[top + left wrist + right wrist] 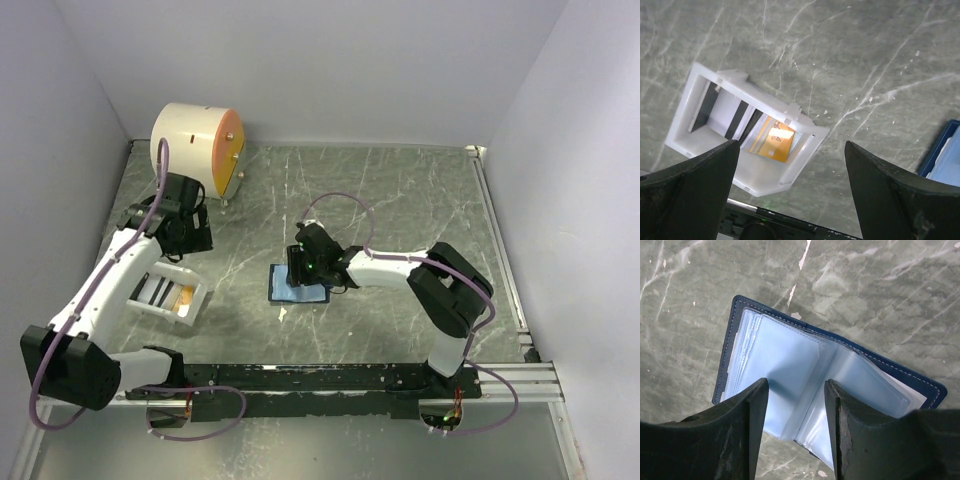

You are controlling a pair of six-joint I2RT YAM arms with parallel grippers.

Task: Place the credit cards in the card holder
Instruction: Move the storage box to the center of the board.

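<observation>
Two containers sit on the table (400, 200). The card holder (790, 355) lies opened flat with its navy cover down. Its clear sleeves (865, 385) face up, and only pale blue shows through them. Left of the card holder sits the white tray (685, 115). The orange-yellow card (776, 143) leans inside it, at the end nearer the holder. Farther from the holder, dark strips (736, 120) stand on edge in the tray, and I can't tell whether they're a dark card or dividers.

The right gripper (796, 390) is directly over the holder's fold with its fingers (750, 430) spread, one on either side of the middle. Nothing is pinched, and it's unclear whether the tips touch the plastic. The left gripper (791, 150) hangs above the tray, jaws wide apart with nothing between them.

From the left wrist only a blue corner of the holder shows, cut off at the frame's edge. Back and left of the holder stands a cream cylinder (190, 145) with an orange face.
</observation>
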